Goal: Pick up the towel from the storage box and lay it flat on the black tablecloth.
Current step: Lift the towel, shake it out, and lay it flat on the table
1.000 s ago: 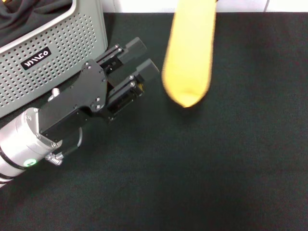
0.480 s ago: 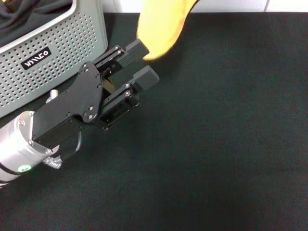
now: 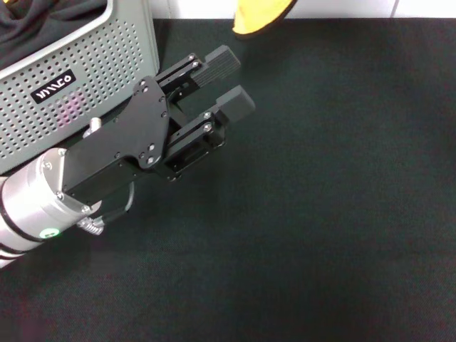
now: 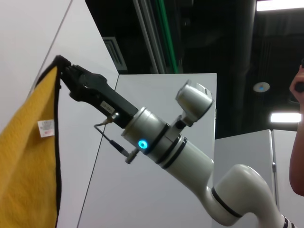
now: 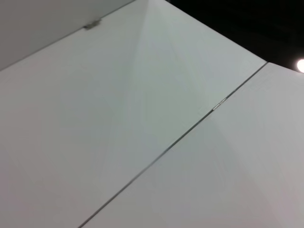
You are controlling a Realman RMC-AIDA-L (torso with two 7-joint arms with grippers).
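The yellow-orange towel (image 3: 258, 16) hangs high above the black tablecloth (image 3: 328, 206); only its lower tip shows at the head view's top edge. In the left wrist view the towel (image 4: 26, 166), with its dark edge and white tag, hangs from one corner pinched by my right gripper (image 4: 64, 70), which is shut on it. My left gripper (image 3: 231, 80) is open and empty, well above the cloth beside the light grey storage box (image 3: 85, 85), its fingers pointing toward the towel tip. The right wrist view shows only white panels.
The perforated box stands at the back left and holds smoother black fabric (image 3: 43, 18). The tablecloth's far edge meets a white wall at the top of the head view.
The towel has risen and swung, so that only its tip stays in the head view. My left gripper has moved slightly forward and to the right, still open.
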